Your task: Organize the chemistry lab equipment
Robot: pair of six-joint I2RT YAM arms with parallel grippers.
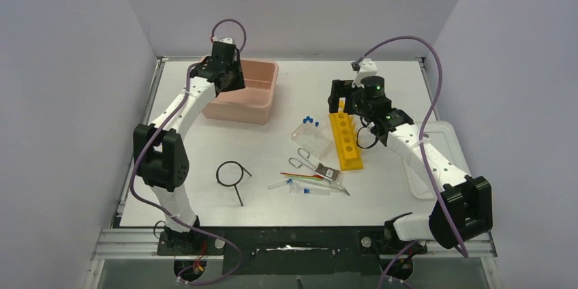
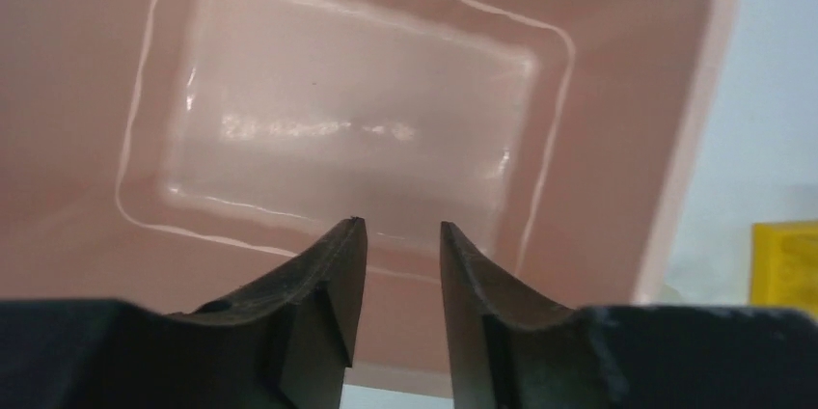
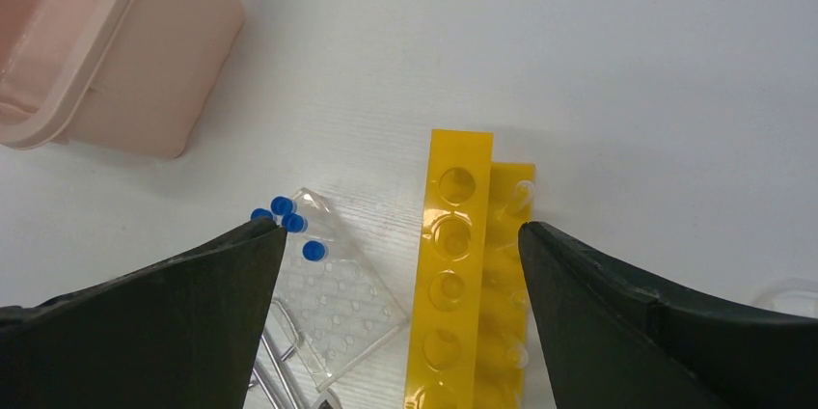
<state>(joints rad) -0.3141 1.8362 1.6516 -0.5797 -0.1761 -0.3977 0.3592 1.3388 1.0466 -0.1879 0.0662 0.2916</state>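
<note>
My left gripper (image 1: 234, 84) (image 2: 403, 226) hangs over the pink tub (image 1: 257, 91) (image 2: 617, 91), its jaws a narrow gap apart with nothing between them. The tub's floor looks bare. My right gripper (image 1: 339, 101) (image 3: 400, 228) stands wide open above the far end of the yellow holed rack (image 1: 346, 142) (image 3: 449, 274), which lies flat. Left of it lies the clear tube rack (image 1: 313, 138) (image 3: 338, 303) with blue-capped tubes (image 1: 310, 121) (image 3: 289, 221). Metal tongs (image 1: 310, 164), thin coloured sticks (image 1: 303, 176) and loose tubes (image 1: 300, 190) lie nearer. The black wire ring (image 1: 231, 173) lies at left.
A white rectangular lid (image 1: 446, 139) lies at the table's right edge, partly under my right arm. Grey walls close in the table on the left, right and back.
</note>
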